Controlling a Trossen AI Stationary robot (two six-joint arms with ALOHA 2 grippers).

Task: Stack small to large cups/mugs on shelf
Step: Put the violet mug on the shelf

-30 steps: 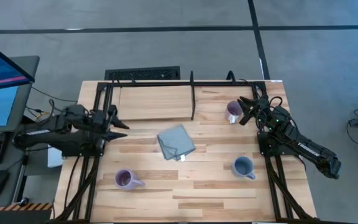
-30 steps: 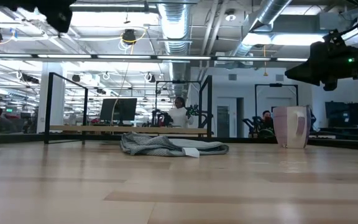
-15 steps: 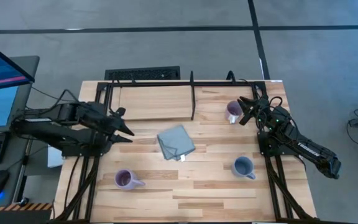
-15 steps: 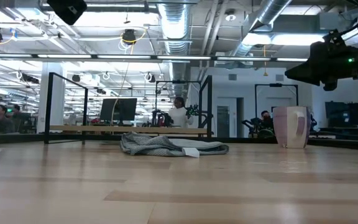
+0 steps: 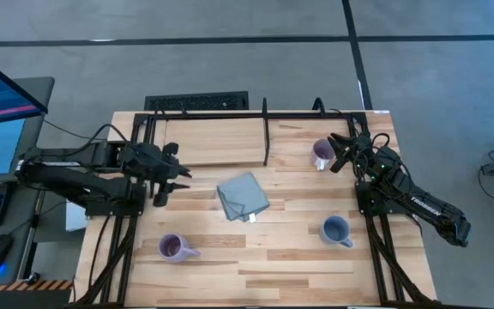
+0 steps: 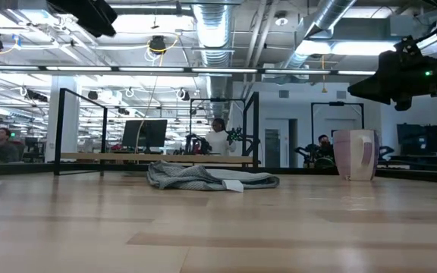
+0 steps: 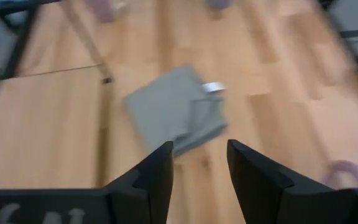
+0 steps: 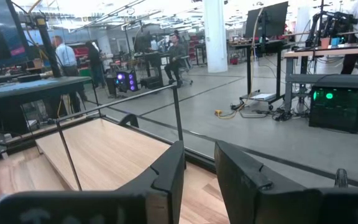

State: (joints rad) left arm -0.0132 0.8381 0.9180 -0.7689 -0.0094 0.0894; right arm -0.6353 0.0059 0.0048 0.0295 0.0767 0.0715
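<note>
While my left gripper [image 5: 183,175] hovers empty, jaws narrowly parted, to the left of the cloth [image 5: 243,196], I should swing toward the light purple mug [image 5: 173,248] at the table's near edge.

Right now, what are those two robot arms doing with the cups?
Nothing is being held yet. The left gripper is open, up in the air near the cloth, with nothing in it. The right gripper is open beside the dark purple mug by the shelf but not holding it. The light purple mug and the blue mug stand on the table. No mug is on the shelf.
</note>
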